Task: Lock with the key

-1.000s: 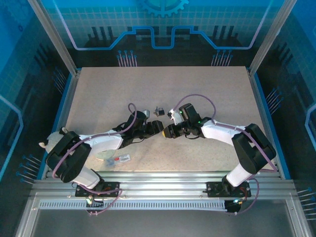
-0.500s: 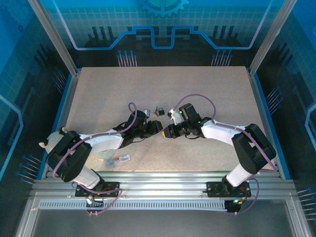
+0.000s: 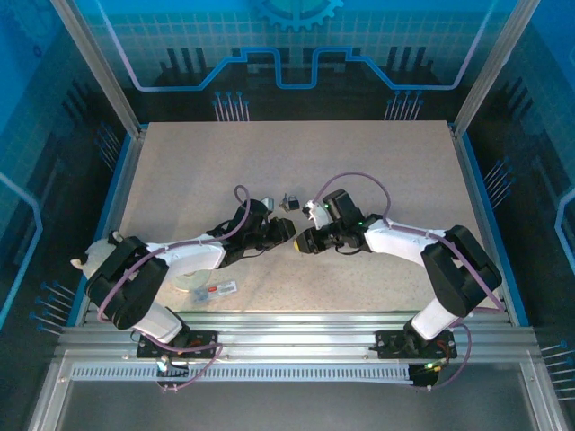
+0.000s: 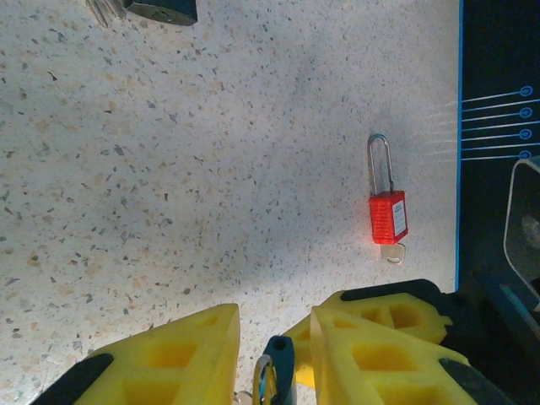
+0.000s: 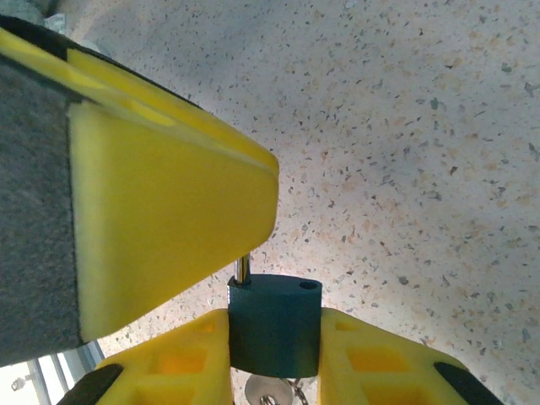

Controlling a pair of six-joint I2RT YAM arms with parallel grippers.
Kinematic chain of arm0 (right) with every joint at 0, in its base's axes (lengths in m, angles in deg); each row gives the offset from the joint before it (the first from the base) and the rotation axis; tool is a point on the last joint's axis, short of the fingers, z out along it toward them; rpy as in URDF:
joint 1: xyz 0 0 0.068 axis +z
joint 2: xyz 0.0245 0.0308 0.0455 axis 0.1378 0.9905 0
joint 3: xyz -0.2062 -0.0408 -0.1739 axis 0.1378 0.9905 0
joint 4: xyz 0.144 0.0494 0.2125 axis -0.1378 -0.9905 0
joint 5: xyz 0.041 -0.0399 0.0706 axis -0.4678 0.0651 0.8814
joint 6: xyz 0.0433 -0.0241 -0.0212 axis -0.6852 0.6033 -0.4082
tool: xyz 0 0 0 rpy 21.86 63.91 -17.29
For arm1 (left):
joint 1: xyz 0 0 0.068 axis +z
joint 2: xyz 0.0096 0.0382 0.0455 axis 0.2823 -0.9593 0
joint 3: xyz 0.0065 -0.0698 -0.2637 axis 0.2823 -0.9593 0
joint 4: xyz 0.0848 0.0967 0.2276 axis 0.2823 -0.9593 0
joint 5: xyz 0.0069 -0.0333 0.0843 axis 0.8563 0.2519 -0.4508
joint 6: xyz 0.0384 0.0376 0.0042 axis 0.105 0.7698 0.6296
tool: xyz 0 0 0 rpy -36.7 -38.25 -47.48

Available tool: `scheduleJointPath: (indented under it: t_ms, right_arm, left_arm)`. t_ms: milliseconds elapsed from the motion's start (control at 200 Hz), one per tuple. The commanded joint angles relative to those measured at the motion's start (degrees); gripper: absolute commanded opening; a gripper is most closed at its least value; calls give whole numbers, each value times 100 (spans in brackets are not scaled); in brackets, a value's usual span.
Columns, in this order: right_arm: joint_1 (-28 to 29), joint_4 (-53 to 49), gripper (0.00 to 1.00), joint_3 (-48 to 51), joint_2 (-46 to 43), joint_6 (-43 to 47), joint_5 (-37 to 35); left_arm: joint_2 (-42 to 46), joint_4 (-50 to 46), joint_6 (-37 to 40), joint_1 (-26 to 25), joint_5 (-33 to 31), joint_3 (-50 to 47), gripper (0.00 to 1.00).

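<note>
A dark teal padlock (image 5: 274, 333) is clamped by its body between the yellow fingers of my right gripper (image 5: 274, 314). Its silver shackle (image 5: 242, 270) rises from one hole; the other hole is empty. A key (image 5: 268, 393) on a chain sticks out of the lock's underside. My left gripper (image 4: 274, 312) faces it, fingers apart, and the padlock's top (image 4: 284, 364) sits in the gap without touching either pad. One left finger (image 5: 160, 194) covers the upper shackle. In the top view the left gripper (image 3: 286, 235) and right gripper (image 3: 305, 241) meet at mid-table.
A red padlock (image 4: 388, 216) with a key in it lies on the table beyond the grippers, near the blue edge strip. A small black padlock (image 3: 290, 201) with keys (image 3: 268, 202) lies just behind the grippers. A clear roll (image 3: 191, 280) and a label (image 3: 220, 288) lie by the left arm.
Both grippers have stayed together at mid-table. The right gripper has edged slightly left and toward me with the padlock; the left has barely moved.
</note>
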Motion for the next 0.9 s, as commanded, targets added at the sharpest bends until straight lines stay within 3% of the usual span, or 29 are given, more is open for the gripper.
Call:
scheduleJointPath:
  t_ms: [0,420,896]
  right_arm:
    - [113,-124,24,-178,68,160,-99]
    - [114,-53,23,-148,3,85,-100]
    - [114,-64,23,-166,59,101,-99]
  left_arm:
    - [-91,26,-50,-49,28,176,27]
    - [-54,-24,1,-52,28,83,20]
    - [-67,-225,179,-41,-26,143,6]
